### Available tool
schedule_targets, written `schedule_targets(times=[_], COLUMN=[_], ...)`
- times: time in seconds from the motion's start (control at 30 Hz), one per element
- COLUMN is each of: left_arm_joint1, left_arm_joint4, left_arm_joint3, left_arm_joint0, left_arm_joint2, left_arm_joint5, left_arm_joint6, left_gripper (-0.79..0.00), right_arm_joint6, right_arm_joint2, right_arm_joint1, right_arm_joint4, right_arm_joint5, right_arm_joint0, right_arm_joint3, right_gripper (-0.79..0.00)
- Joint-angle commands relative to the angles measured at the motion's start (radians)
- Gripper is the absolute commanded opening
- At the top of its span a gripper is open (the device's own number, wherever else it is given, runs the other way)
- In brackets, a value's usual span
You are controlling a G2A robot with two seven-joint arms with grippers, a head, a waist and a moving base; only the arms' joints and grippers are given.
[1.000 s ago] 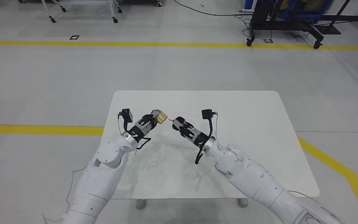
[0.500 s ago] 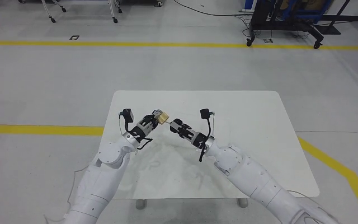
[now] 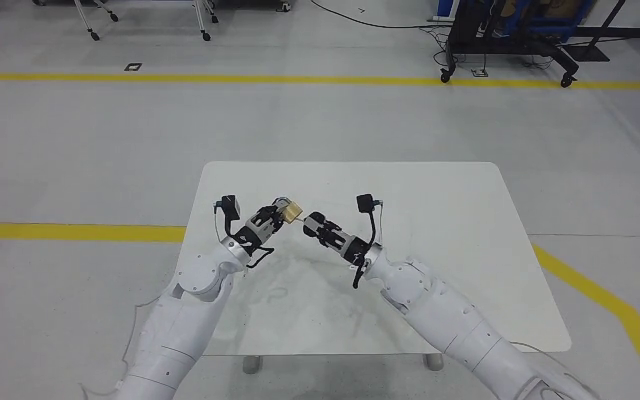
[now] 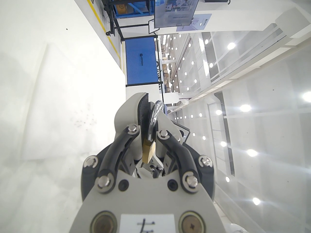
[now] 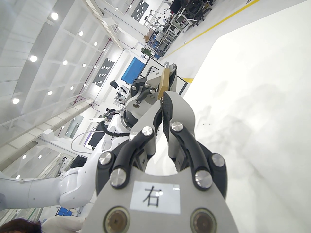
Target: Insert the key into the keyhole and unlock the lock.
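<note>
Now lock pinched inside left claw.

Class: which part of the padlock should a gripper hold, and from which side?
Pinch the padlock by its steel shackle flat between the pads, coming from the shackle end, as the left gripper does. The brass body juts free, its far end open to the key in the right gripper.

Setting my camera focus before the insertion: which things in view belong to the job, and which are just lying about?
Job: padlock in left gripper; right gripper, apparently pinching the key, its thin blade just showing; table.
Lying about: dark wheeled rack on the floor behind the table.
</note>
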Motion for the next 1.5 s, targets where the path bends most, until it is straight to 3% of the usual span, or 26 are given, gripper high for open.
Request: schedule_targets(times=[0.0, 1.2, 1.23, 1.27, 1.47], left_arm_joint1=[-0.001, -0.001, -0.001, -0.002, -0.002], left_arm_joint4=[-0.002, 0.083, 0.084, 0.083, 0.020], left_arm_joint3=[0.001, -0.028, -0.027, -0.027, -0.017], left_arm_joint0=[0.000, 0.012, 0.012, 0.013, 0.015], left_arm_joint2=[-0.001, 0.002, 0.002, 0.002, -0.018], left_arm_joint5=[0.000, -0.047, -0.047, -0.046, -0.022], left_arm_joint6=[0.000, -0.030, -0.028, -0.027, -0.034], left_gripper=[-0.785, -0.785, -0.785, -0.785, -0.785], right_arm_joint6=[0.006, 0.165, 0.168, 0.172, 0.177], right_arm_joint2=[0.001, 0.066, 0.069, 0.071, 0.080], right_arm_joint1=[-0.003, -0.041, -0.041, -0.042, -0.042], right_arm_joint4=[-0.006, 0.042, 0.043, 0.044, 0.048], right_arm_joint5=[0.001, -0.048, -0.050, -0.054, -0.060], right_arm_joint0=[0.000, -0.008, -0.009, -0.010, -0.010], right_arm_joint3=[0.001, 0.038, 0.038, 0.038, 0.040], right_gripper=[-0.785, -0.785, -0.631, 0.000, 0.000])
